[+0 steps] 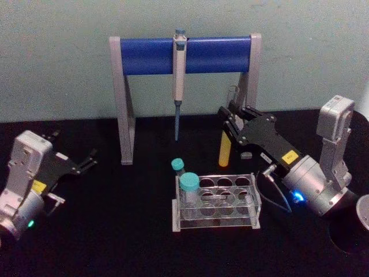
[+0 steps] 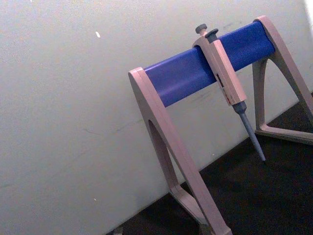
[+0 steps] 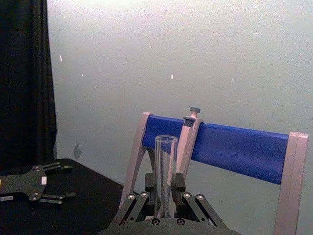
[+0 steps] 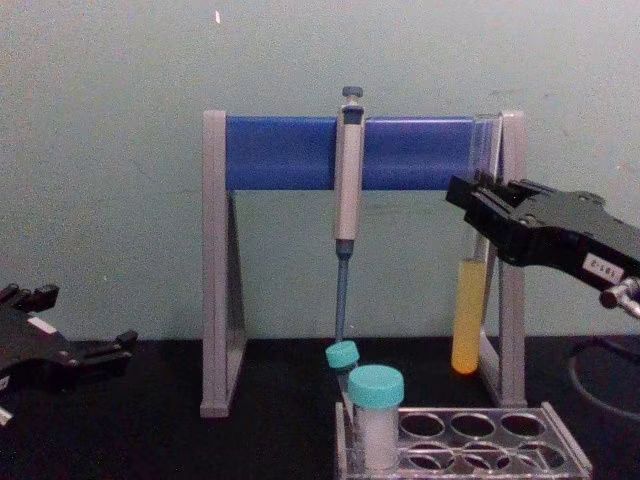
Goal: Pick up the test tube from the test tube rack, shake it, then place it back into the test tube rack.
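Observation:
My right gripper is shut on the test tube, a slim clear glass tube with yellow liquid in its lower part. The tube hangs upright in the air, behind the clear test tube rack and next to the stand's right leg. The chest view shows the tube held near its upper part by the gripper, its rounded bottom a little above the table. In the right wrist view the tube's open rim rises between the fingers. My left gripper rests open at the far left.
Two teal-capped white tubes stand in the rack's left holes. A grey-and-blue pipette stand with a hanging pipette spans the back by the wall. A grey round object sits at the right edge.

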